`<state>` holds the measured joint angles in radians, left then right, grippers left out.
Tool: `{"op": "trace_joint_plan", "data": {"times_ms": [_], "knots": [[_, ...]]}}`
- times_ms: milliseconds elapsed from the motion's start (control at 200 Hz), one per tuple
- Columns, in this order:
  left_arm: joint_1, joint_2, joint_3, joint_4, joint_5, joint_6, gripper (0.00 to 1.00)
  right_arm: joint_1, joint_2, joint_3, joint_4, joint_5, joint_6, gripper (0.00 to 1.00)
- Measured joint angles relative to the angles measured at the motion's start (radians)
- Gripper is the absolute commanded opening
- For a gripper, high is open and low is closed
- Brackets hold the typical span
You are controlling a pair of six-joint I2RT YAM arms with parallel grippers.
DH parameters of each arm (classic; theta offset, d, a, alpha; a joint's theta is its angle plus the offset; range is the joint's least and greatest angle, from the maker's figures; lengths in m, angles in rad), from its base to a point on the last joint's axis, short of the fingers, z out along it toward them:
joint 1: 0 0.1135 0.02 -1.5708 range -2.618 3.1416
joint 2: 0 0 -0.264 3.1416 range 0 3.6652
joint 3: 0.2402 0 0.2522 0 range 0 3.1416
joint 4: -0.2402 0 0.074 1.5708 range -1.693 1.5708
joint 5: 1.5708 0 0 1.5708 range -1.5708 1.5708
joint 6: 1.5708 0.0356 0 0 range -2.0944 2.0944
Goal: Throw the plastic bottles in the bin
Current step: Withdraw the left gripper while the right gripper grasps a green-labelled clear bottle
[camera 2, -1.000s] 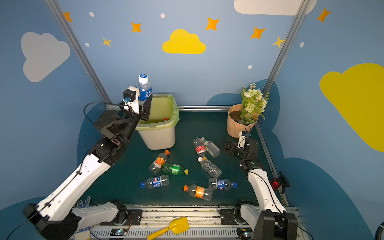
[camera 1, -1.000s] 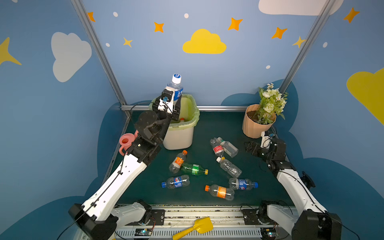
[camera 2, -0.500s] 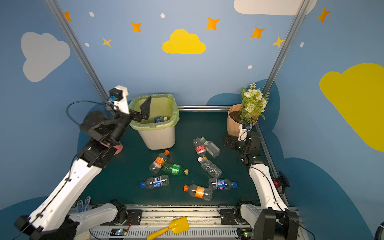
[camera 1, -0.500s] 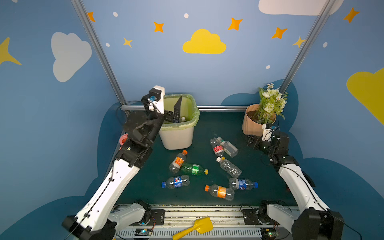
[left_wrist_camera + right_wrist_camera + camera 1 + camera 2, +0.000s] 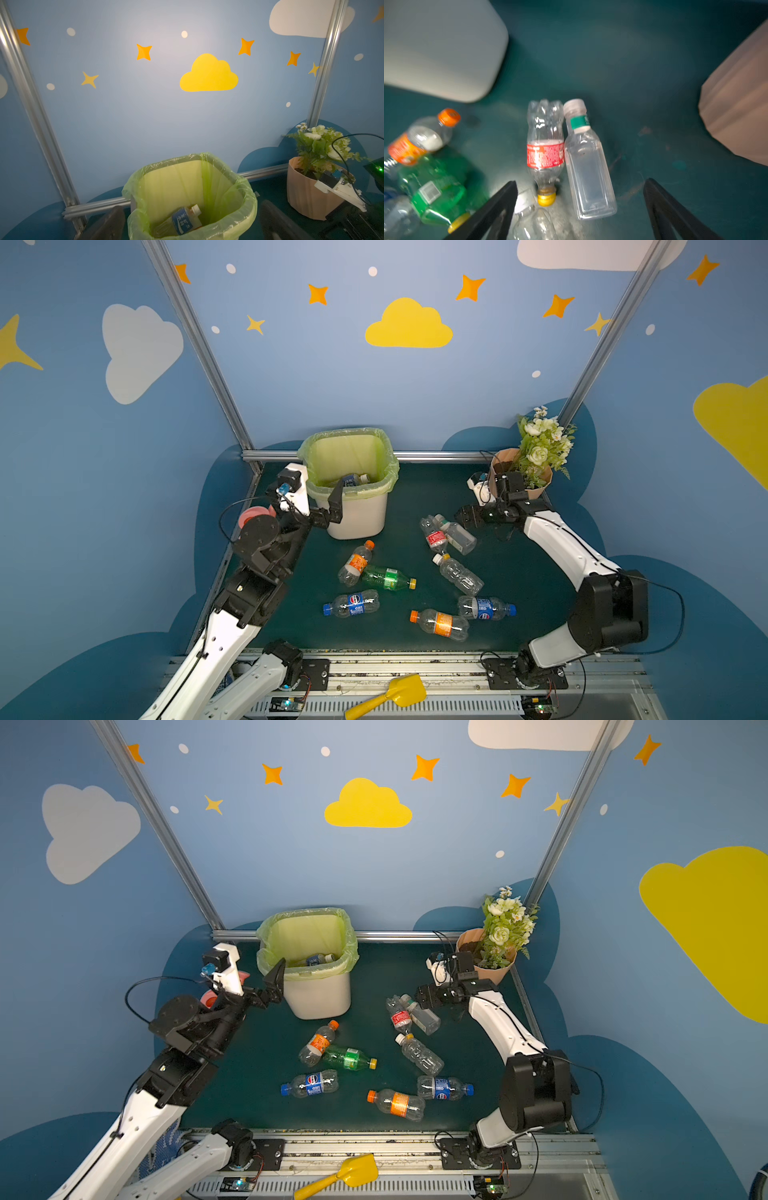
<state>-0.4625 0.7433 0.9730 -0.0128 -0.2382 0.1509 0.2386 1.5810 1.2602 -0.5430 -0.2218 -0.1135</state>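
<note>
The bin (image 5: 358, 523) (image 5: 318, 1002), white with a yellow-green liner, stands at the back. A blue-labelled bottle (image 5: 184, 221) (image 5: 351, 480) lies inside it. My left gripper (image 5: 328, 510) (image 5: 193, 225) hangs open and empty at the bin's front left, below its rim. Several plastic bottles lie on the green floor. My right gripper (image 5: 467, 517) (image 5: 580, 187) is open above two of them lying side by side: a red-labelled bottle (image 5: 545, 145) (image 5: 434, 537) and a square clear bottle (image 5: 588, 166) (image 5: 459, 534). It touches neither.
A peach flowerpot (image 5: 519, 479) with flowers stands just behind the right wrist. A pink watering can (image 5: 254, 515) sits behind the left arm. An orange-labelled bottle (image 5: 356, 562), a green bottle (image 5: 386, 577) and others lie mid-floor. A yellow shovel (image 5: 390, 695) rests on the front rail.
My left gripper opened above the bin, and its blue-labelled bottle now lies inside. That gripper then came down to the bin's front left. The right gripper moved from the flowerpot to the paired bottles.
</note>
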Motion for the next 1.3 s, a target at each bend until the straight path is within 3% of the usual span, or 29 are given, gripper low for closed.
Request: {"op": "trace_joint_plan", "data": {"times_ms": [220,410,946,1296], "knots": [[0.008,-0.212,-0.098,-0.056,-0.201,-0.064,1.00,0.032,0.142,0.117,-0.182,0.071,-0.086,0.94],[0.019,-0.304,-0.190,-0.103,-0.288,-0.106,1.00,0.064,0.232,0.186,-0.296,0.114,-0.137,0.88],[0.025,-0.355,-0.212,-0.192,-0.325,-0.142,1.00,0.097,0.433,0.319,-0.421,0.221,-0.232,0.85],[0.026,-0.355,-0.212,-0.217,-0.325,-0.145,1.00,0.098,0.537,0.375,-0.441,0.237,-0.248,0.68]]}}
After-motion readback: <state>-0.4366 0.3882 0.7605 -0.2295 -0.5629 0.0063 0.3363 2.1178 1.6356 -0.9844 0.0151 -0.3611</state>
